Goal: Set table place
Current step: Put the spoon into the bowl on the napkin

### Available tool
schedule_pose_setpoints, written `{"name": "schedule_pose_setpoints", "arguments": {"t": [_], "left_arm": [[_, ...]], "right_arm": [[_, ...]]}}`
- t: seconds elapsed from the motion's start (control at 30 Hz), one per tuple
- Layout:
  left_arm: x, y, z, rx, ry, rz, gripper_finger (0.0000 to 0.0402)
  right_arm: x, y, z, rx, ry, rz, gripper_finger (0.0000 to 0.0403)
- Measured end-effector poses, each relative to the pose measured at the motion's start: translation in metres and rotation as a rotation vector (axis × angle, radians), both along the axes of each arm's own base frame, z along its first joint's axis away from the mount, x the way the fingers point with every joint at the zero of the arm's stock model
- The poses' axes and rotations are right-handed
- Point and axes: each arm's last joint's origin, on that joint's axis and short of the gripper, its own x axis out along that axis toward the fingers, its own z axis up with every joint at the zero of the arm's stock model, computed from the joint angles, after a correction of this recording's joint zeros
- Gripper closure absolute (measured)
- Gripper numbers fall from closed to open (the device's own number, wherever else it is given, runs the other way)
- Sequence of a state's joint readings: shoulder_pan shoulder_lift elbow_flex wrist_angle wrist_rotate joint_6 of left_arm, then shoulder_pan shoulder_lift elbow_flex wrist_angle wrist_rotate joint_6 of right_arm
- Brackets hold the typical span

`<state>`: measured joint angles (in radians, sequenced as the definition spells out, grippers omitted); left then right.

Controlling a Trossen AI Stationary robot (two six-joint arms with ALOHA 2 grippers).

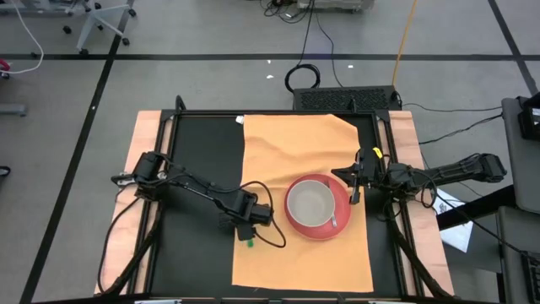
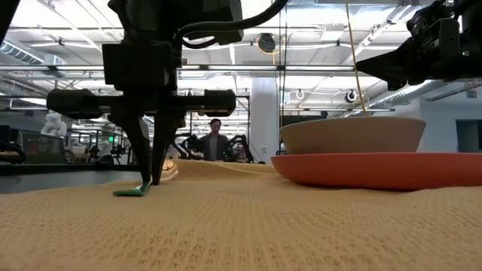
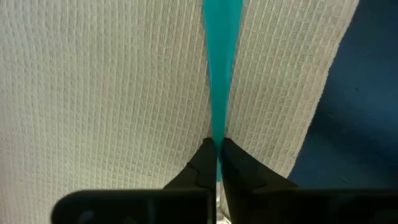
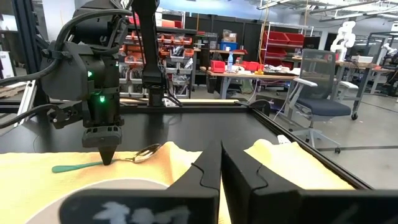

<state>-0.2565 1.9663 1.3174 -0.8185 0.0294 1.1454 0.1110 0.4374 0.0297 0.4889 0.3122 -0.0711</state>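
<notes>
Mat: I logged the orange-tan cloth mat (image 1: 291, 190) lying flat on the black desk (image 1: 207, 160), covering its middle and right part. Its long axis ran from the far edge of the desk to the near edge, with the far right corner folded over and a few wrinkles showing.
Plate and bowl: I saw a round red plate (image 1: 340, 221) on the right half of the mat, with a pale bowl (image 1: 310, 203) sitting in it.
Spoon: I noted a spoon with a green handle (image 4: 93, 163) and a metal bowl end, lying on the mat's left edge, its handle pointing toward the near side of the desk.
Left claw: I found the left claw (image 3: 217, 163) pointing straight down over the mat's left edge, fingers pressed together on the spoon's green handle, tips at the cloth.
Right claw: I saw the right claw (image 4: 220, 163) with fingers pressed together and holding nothing, hovering by the right rim of the plate, over the mat's right edge.
Writing: I could read no brand or label on anything.
Background: I saw a person (image 2: 215, 139) standing far off in the room.
</notes>
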Motion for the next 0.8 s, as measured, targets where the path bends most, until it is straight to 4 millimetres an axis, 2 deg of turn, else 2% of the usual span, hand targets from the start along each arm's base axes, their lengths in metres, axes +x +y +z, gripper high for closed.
{"name": "schedule_pose_setpoints", "arguments": {"t": [0.1,0.3,0.5,0.8], "left_arm": [[0.0001,0.0001,0.0000,0.004,-0.001,0.003,0.0395],[0.0002,0.0008,0.0000,0.028,-0.007,0.009,0.0373],[0.0004,0.0017,0.0001,0.058,-0.016,0.013,0.0394],[0.0006,0.0018,0.0002,0.061,-0.018,0.014,0.0392]], "right_arm": [[0.0000,0.0000,0.0001,0.000,-0.001,0.000,0.0403],[0.0000,0.0000,0.0000,0.000,0.000,0.000,0.0403],[0.0000,0.0000,0.0000,0.000,0.000,0.000,0.0403],[0.0000,0.0000,0.0001,0.000,-0.001,0.000,0.0403]]}}
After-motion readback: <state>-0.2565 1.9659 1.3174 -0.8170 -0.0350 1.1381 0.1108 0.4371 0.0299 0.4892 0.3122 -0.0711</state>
